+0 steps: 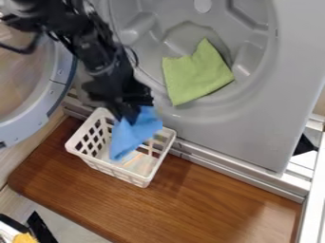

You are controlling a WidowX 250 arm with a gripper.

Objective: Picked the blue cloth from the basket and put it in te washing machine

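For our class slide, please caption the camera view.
A gripper holds a blue cloth over a white basket; a green cloth lies in the washing machine.

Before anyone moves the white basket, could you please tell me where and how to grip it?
I would pinch the white basket by its rim at picture right, from above, with one of the fingers inside and one outside. The wall there looks thin and upright, and the blue cloth under the gripper hangs further left.
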